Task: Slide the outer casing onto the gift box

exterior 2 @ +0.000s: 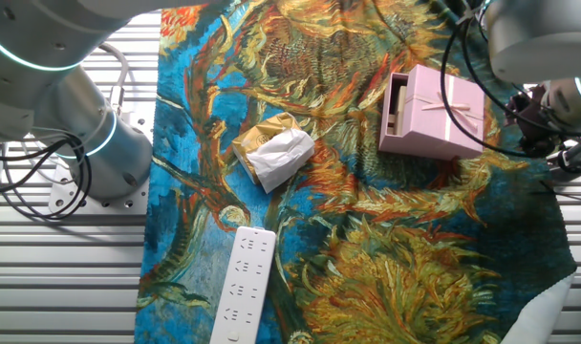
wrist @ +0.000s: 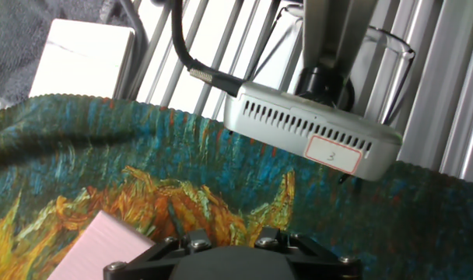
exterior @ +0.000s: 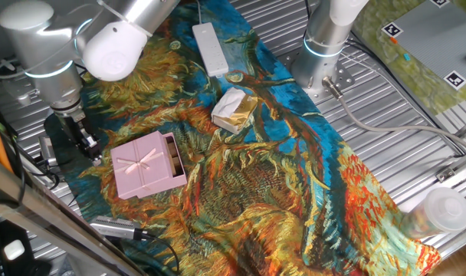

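1. My gripper point(exterior: 86, 144) hangs low at the cloth's edge, just beside the closed end of the outer casing point(exterior: 145, 165). I cannot tell whether my fingers are parted or closed: both fixed views show only a dark cluster of hardware, and the hand view shows just the black base of my hand. Nothing appears to be held.

2. The outer casing lies flat on the patterned cloth point(exterior: 294, 169), bow up, right in front of me. On the side away from me the gift box point(exterior: 172, 156) shows through the open mouth. Its tan inside is visible in the other fixed view point(exterior 2: 398, 101). It looks only partly in, with about a quarter or more still showing, so I judge the sliding not yet done.

3. Standing behind the closed end makes sense for a final push, since the sleeve would travel away from me over the tray. That only works if the tray is braced. On soft cloth both may slide together.

4. Beyond the sleeve, well apart, sit a cream-and-gold wrapped lump point(exterior: 234, 109) and a white power strip point(exterior: 209, 47). Neither is in the push path.

5. A grey vented device point(wrist: 310, 131) sits just off the cloth, ahead in my hand view.
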